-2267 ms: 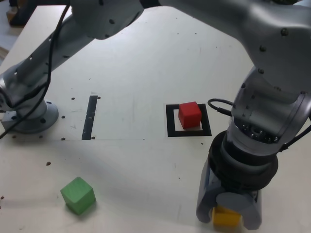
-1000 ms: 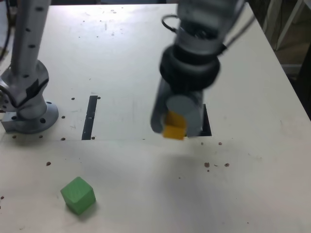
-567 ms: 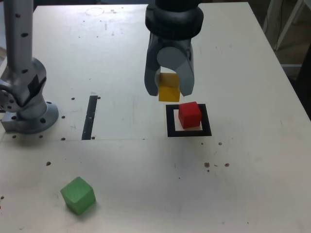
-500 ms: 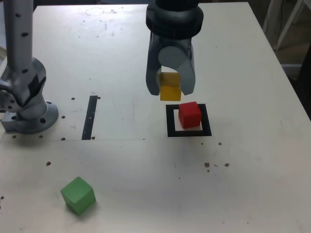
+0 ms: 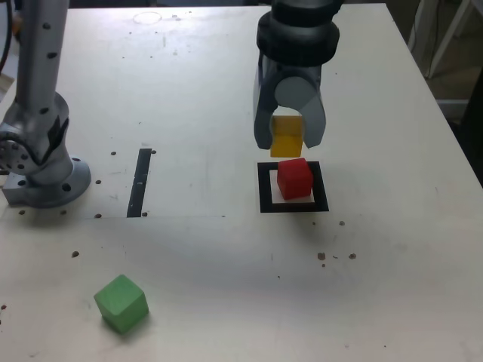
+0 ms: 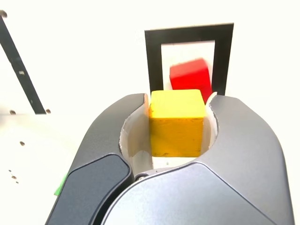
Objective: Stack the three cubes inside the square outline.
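My gripper [image 5: 288,136] pinches yellow cube [image 5: 286,136], hanging just above red cube [image 5: 294,178]; red cube sits inside square outline [image 5: 264,188]; I should centre over red cube, descend slowly, release flat; green cube [image 5: 121,302] far from outline, waits.

- We see the red cube [image 5: 294,179] resting inside the square outline [image 5: 265,188], a thick black frame with a pale centre.
- We find the yellow cube [image 5: 286,137] lifted off the table, just above that outline's far edge.
- The green cube [image 5: 121,302] lies well apart from the outline, nearer the camera, turned corner-on.
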